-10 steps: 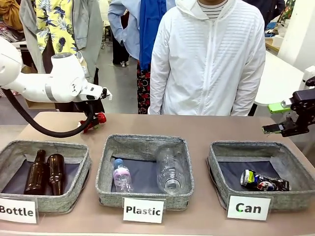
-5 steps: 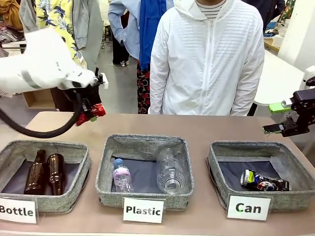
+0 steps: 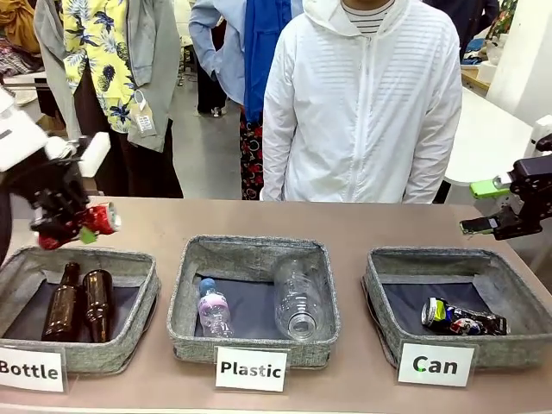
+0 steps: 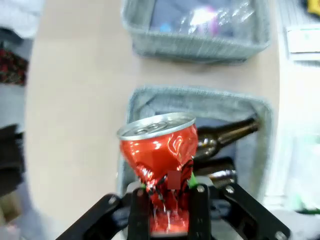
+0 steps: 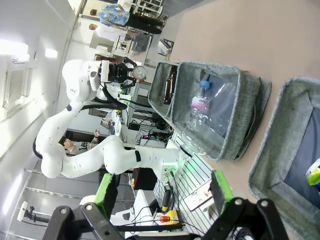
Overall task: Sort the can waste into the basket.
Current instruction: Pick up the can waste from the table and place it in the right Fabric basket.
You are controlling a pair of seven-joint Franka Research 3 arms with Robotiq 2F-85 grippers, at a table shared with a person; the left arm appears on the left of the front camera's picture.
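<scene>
Left tool (image 4: 169, 200): clenched on the red can (image 4: 161, 150); the can's crumpled lower part is gripped between the green pads (image 4: 192, 179), and its silver end is turned away from the tool.
Left tool position: held in the air at the worktop's left edge, above the far rim of the "Bottle" basket (image 3: 129, 332).
Red can, front view (image 3: 97, 219): carried clear of the worktop (image 3: 345, 226), over the far left corner of the "Bottle" basket.
Right tool (image 3: 493, 205): released; the jaws are spread apart and nothing is gripped between the green pads (image 5: 220, 186).
Right tool position: held in the air at the worktop's right edge, above the far right corner of the "Can" basket (image 3: 379, 306).
Black can (image 3: 461, 317): lying crushed on the dark lining of the "Can" basket, near its front right corner.
"Can" basket: placed at the right end of the worktop's near edge, with a white label (image 3: 435, 365) in front.
"Plastic" basket (image 3: 185, 323): placed at mid-worktop; two clear bottles (image 3: 297, 297) are contained.
"Bottle" basket contents: two brown glass bottles (image 3: 82, 304), laid side by side.
Person (image 3: 362, 103): standing at the far edge of the worktop, in a white jacket.
</scene>
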